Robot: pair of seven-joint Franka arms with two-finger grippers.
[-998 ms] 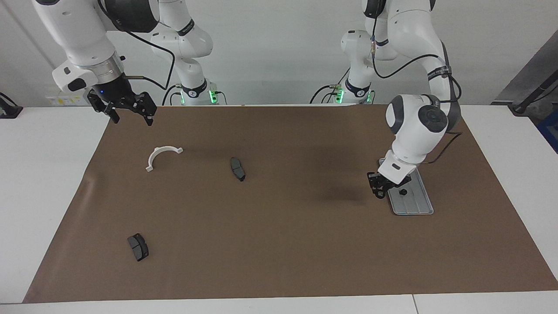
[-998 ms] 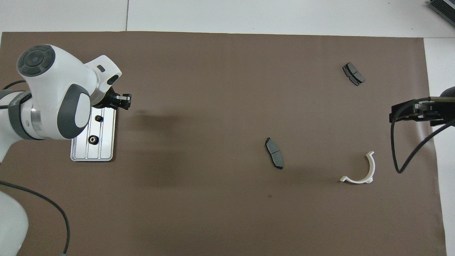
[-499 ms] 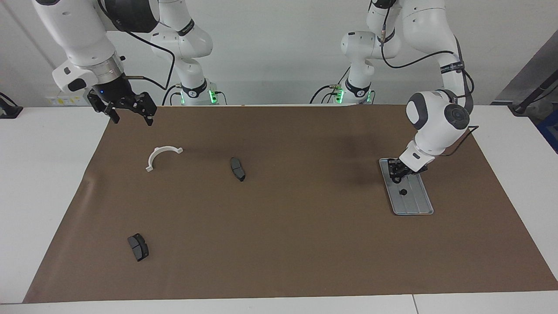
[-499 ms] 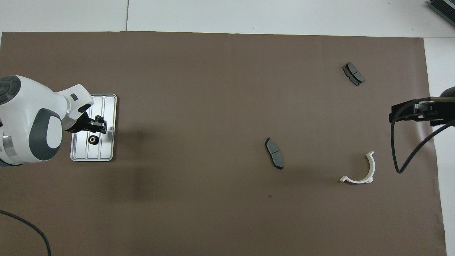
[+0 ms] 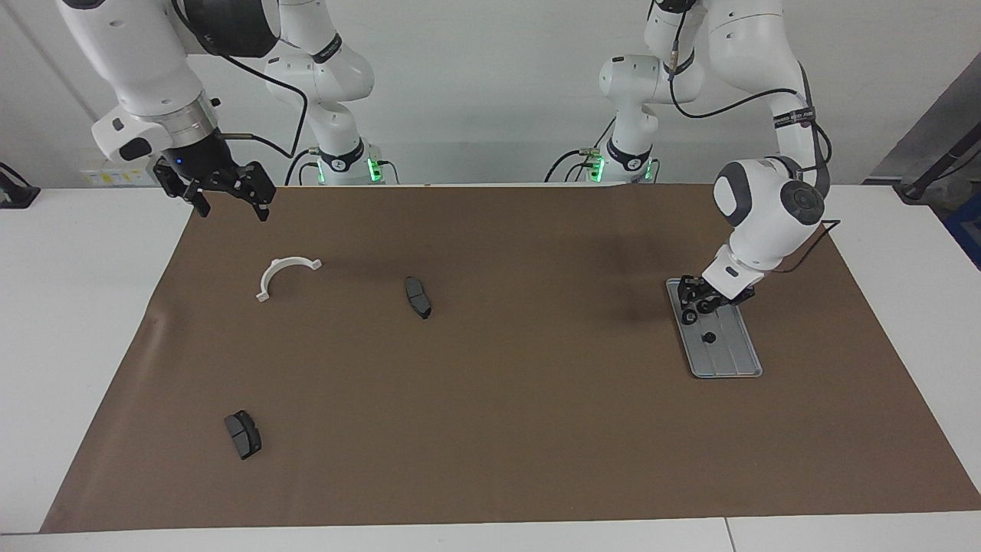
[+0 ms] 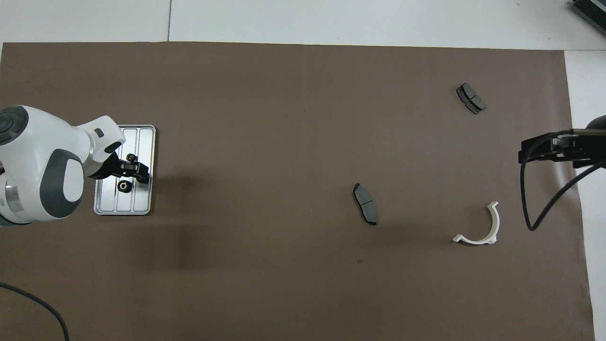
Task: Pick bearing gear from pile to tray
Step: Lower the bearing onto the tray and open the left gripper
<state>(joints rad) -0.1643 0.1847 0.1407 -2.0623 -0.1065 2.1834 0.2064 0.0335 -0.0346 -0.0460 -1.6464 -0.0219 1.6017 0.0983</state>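
The silver tray lies on the mat at the left arm's end. Two black bearing gears rest in it; the farther gear shows plainly in the facing view. My left gripper hangs low over the tray's middle, open, with a small dark round piece at its tip. What lies of the pile is a white half-ring bracket and two dark brake pads. My right gripper waits open over the mat's edge.
A brown mat covers most of the white table. The second brake pad lies far from the robots at the right arm's end. A black cable loops down from the right arm beside the bracket.
The left arm swung from beside the tray to over its middle, and its fingers have spread in the last half second. The right arm has not moved.
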